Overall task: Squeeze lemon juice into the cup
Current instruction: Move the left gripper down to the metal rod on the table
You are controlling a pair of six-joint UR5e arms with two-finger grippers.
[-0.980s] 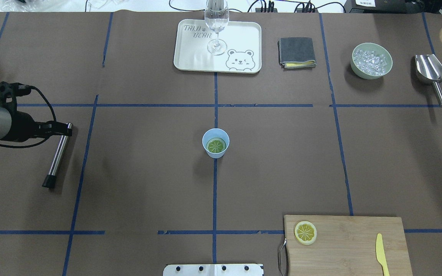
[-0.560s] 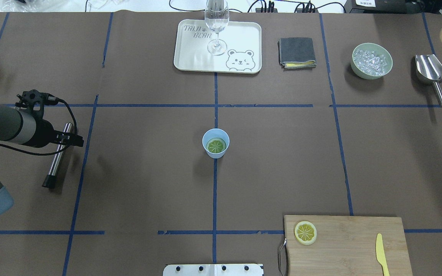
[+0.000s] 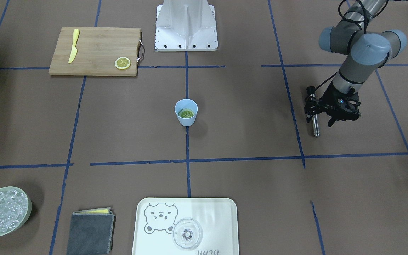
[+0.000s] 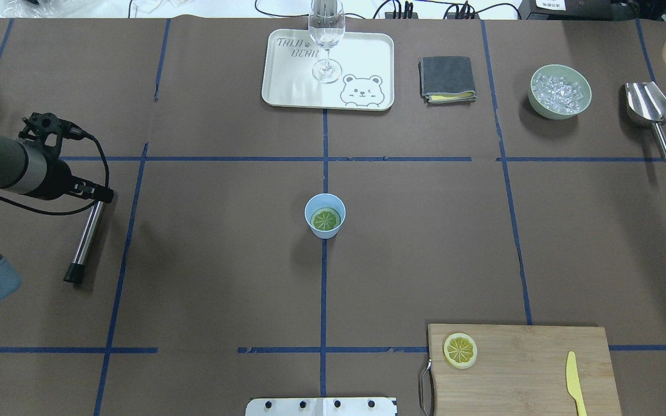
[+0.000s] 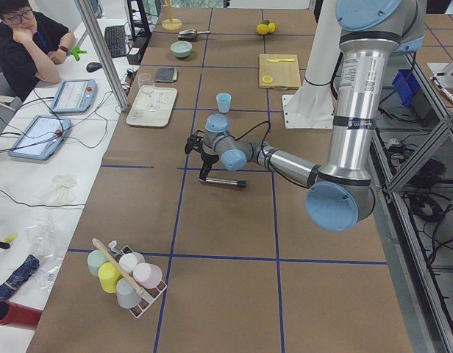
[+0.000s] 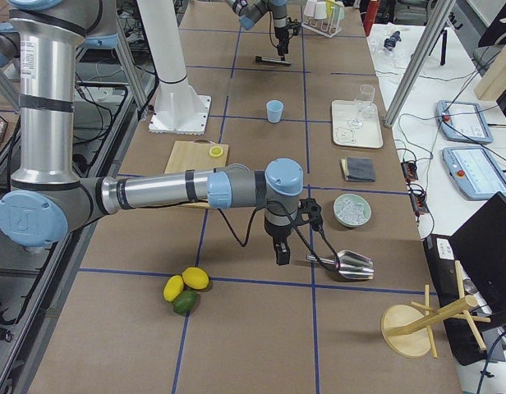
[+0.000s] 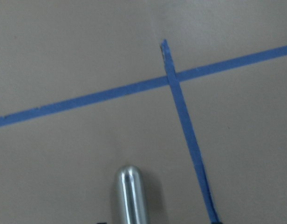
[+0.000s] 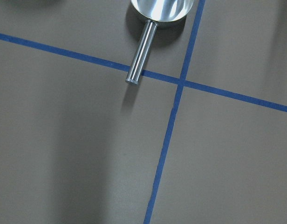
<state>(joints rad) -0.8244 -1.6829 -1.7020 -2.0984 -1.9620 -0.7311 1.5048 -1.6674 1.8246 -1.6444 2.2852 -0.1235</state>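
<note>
Your thin, round, greenish-yellow lemon slice (image 4: 325, 219) lies inside the small light-blue plastic cup (image 4: 324, 233), cut face up toward the mouth. Being round, it has no long axis to speak of. The cup stands upright on the blue tape line, well apart from the left gripper (image 4: 103, 196), off to that gripper's right.

In the front-facing view you see the left gripper's jaws standing apart with nothing between them. It hangs over the rounded upper end of a polished steel rod with a black cap (image 4: 84, 240). The rod lies on the table, its length running from the gripper back toward the robot's side.

The right gripper (image 6: 282, 253) shows only in the side view, so you cannot tell how its jaws stand. It hangs just beside the handle of a shiny steel scoop (image 6: 347, 263).

Count one of each:
- one cup and one greenish slice
- one brighter yellow slice (image 4: 460, 350) and one yellow plastic knife (image 4: 574, 381), both on one wooden cutting board (image 4: 518, 370)
- one stemmed clear glass (image 4: 326, 29) on one cream bear-printed tray (image 4: 362, 58)
- one folded grey cloth (image 4: 447, 78)
- one pale green bowl of ice (image 4: 559, 114)
- one scoop and one rod
</note>
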